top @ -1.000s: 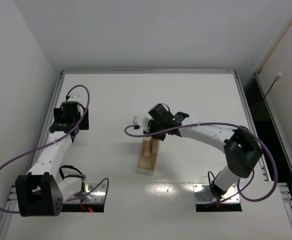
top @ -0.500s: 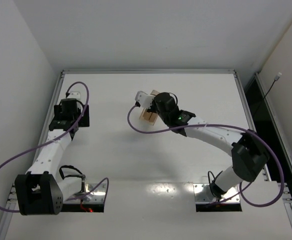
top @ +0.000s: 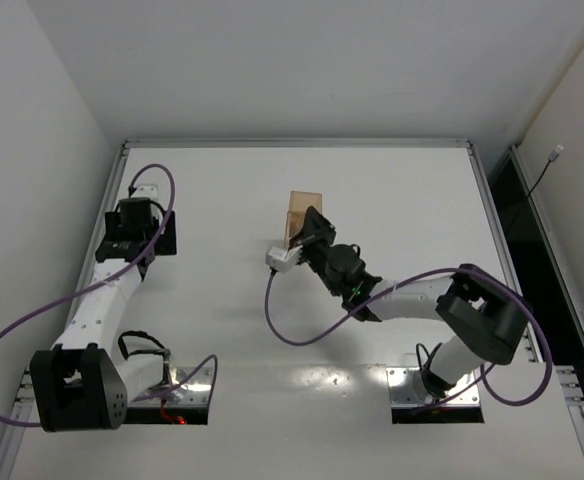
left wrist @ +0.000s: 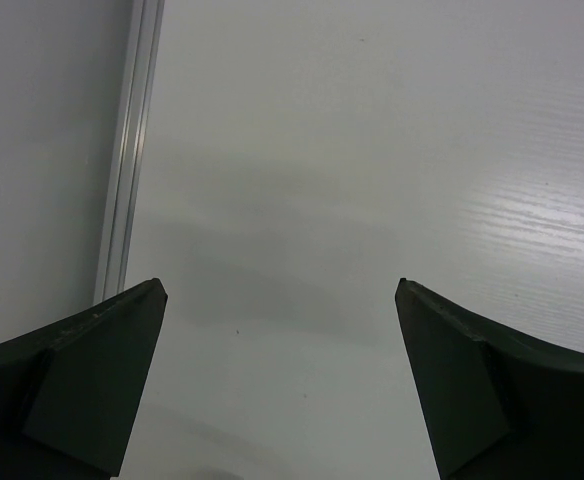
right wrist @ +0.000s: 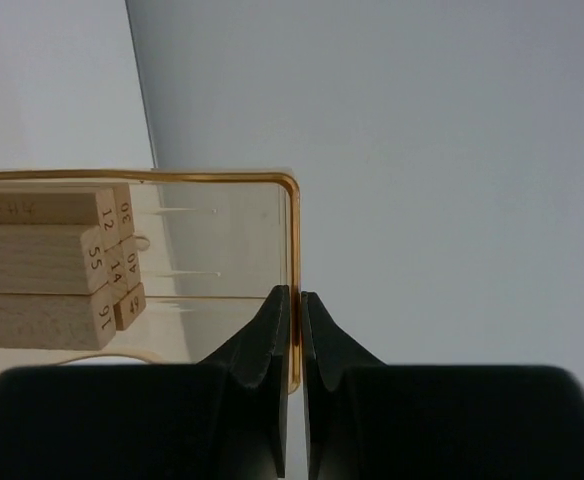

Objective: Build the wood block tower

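The left gripper [left wrist: 280,290] is hovering over the table [left wrist: 372,150], fingers wide apart and empty. The right gripper [right wrist: 294,295] is clamping its fingers on the tray [right wrist: 222,176] wall. The blocks [right wrist: 32,260] are lying inside the tray; no tower is showing, so stacking is not yet begun.

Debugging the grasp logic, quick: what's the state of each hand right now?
Left hand: open, holding nothing.
Right hand: closed on the side wall of the translucent orange plastic tray.
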Controlling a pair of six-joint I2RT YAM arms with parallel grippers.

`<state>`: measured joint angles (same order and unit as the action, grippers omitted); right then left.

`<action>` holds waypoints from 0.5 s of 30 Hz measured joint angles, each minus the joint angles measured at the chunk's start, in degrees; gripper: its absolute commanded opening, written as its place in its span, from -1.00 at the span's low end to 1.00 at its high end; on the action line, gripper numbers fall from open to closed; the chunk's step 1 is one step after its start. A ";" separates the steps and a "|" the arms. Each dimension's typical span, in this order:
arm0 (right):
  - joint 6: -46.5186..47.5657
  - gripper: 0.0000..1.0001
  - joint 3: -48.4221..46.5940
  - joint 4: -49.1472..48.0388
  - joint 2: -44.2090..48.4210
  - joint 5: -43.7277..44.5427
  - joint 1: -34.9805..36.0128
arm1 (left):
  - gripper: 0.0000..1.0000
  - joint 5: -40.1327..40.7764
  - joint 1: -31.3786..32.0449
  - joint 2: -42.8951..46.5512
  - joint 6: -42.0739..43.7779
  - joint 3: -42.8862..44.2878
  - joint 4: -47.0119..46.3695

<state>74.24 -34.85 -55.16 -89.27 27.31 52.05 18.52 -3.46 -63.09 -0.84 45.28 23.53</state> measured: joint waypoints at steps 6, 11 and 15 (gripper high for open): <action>14.51 -1.00 4.59 -14.03 -10.54 -6.45 0.94 | 1.00 -0.72 -1.38 0.00 0.17 0.00 0.00; 22.21 -1.00 0.76 -19.04 -18.60 -7.96 1.75 | 1.00 -1.62 -2.01 0.42 0.44 0.00 0.04; 24.48 -1.00 -3.28 -18.05 -20.44 -8.63 2.16 | 1.00 -2.27 -2.56 1.55 0.66 0.00 0.04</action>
<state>98.72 -38.13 -73.21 -109.71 18.68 54.22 16.25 -6.02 -61.54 -0.19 45.28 23.57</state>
